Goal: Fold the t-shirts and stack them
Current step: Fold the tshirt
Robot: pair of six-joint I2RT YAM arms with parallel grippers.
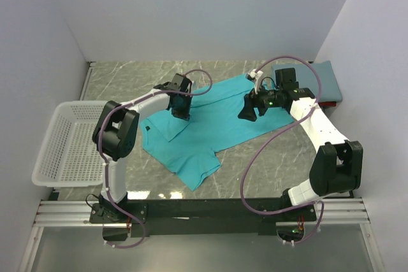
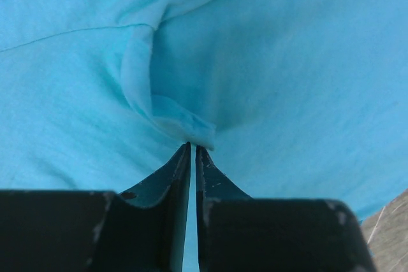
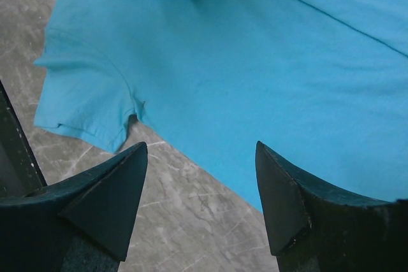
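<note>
Cloth of the teal t-shirt (image 1: 210, 125) lies spread across the middle of the grey marbled table (image 1: 127, 74), slanting from its near-left sleeve up to its far-right hem. Its left part is turned over on itself.

The left pincer (image 1: 182, 107) stands on the shirt's upper left area. In the left wrist view this pincer (image 2: 193, 148) is clenched, with only a sliver between the jaws, on a puckered fold of the teal cloth that bunches up right at the tips.

The right pincer (image 1: 248, 111) hangs over the shirt's right half. From its own wrist camera it (image 3: 201, 151) is released, jaws spread wide above the shirt's edge, bare table showing under them. One short sleeve (image 3: 83, 106) lies just left of that gap.

A purple cable (image 1: 268, 138) loops from the right arm past the shirt's right side. A second purple cable (image 1: 201, 81) arcs over its far edge.

The slate-blue t-shirt (image 1: 319, 78), a folded rectangle, sits beyond the teal shirt's far-right end, partly hidden by the right arm.

A white mesh basket (image 1: 64, 141) stands well to the left of the teal shirt, at the table's edge.

A small dark mark (image 1: 146, 130) on the shirt's left side is too small to read.
</note>
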